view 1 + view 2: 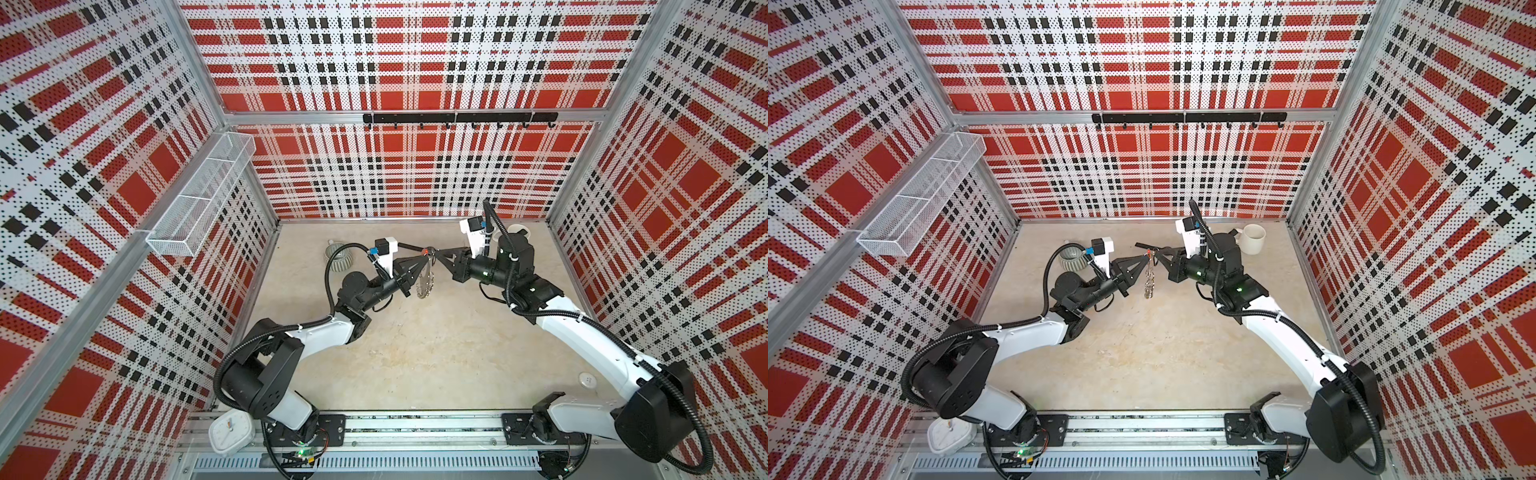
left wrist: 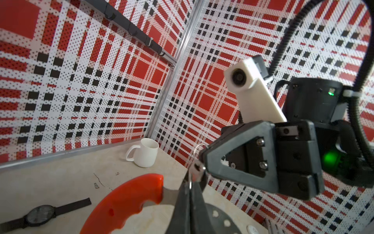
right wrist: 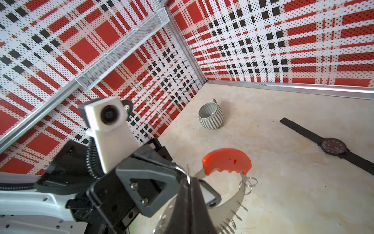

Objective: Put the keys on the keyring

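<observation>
The keyring point(image 1: 426, 282) point(image 1: 1149, 282), a grey crescent plate with a red bar point(image 2: 125, 202) point(image 3: 226, 160) and several small silver rings, hangs in the air above the middle of the table. My left gripper point(image 1: 424, 254) point(image 2: 190, 182) is shut on the plate just beside the red bar. My right gripper point(image 1: 437, 254) point(image 3: 189, 179) meets it tip to tip. It is shut on the thin silver ring of the keys, whose black tag with a white window point(image 3: 210, 195) hangs behind its jaws, against the plate.
A black wristwatch point(image 3: 334, 146) point(image 2: 40, 214) lies flat on the table under the grippers. A grey ribbed cup point(image 1: 338, 257) stands back left and a white mug point(image 1: 1253, 239) back right. A white clock point(image 1: 230, 432) lies front left. A mesh basket point(image 1: 199, 195) hangs on the left wall.
</observation>
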Available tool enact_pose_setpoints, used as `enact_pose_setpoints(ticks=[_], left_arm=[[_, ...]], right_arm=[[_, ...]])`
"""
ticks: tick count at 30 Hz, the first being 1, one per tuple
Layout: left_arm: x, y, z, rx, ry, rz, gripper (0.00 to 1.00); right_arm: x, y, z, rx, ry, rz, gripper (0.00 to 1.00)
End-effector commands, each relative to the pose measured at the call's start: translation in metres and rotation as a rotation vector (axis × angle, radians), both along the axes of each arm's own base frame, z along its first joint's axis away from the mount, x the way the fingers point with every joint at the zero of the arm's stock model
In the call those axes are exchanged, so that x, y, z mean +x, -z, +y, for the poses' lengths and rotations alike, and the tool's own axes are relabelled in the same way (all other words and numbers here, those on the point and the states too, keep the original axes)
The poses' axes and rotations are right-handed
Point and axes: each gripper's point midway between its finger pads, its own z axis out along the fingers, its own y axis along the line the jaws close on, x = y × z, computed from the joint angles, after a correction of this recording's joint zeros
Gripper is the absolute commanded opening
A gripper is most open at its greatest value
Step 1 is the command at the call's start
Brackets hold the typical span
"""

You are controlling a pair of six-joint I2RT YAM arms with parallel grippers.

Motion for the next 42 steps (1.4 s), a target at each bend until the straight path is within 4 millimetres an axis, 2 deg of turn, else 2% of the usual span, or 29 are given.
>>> enact_pose_setpoints(ticks=[1,7,12,22,28,33,37,42], left_arm=[[0.011,-0.031,0.010,-0.165,-0.019,0.073,0.00],[0.016,-0.034,0.016,-0.199,-0.055,0.118,0.00],[0.017,-0.032,0.016,-0.202,-0.061,0.132,0.00],[0.013,-0.035,0.013,-0.163,-0.079,0.075,0.00],[0.007,-0.035,0.007,-0.130,-0.065,0.033,0.00],[0.006,-0.036,0.008,-0.126,-0.069,0.024,0.00],[0.006,-0.035,0.008,-0.124,-0.071,0.023,0.00],[0.007,-0.032,0.007,-0.118,-0.075,0.025,0.00]], right_arm=[[-0.005,-0.025,0.005,0.079,-0.032,-0.021,0.00],[0.019,-0.029,-0.008,0.123,0.009,0.091,0.00],[0.029,-0.018,-0.003,0.050,-0.005,0.151,0.00],[0.030,0.000,0.010,-0.032,-0.044,0.221,0.00],[0.030,0.003,0.017,-0.074,-0.051,0.202,0.00],[0.029,0.000,0.018,-0.075,-0.051,0.187,0.00],[0.030,-0.005,0.011,-0.081,-0.005,0.153,0.00],[0.018,-0.015,0.015,-0.058,-0.061,0.115,0.00]])
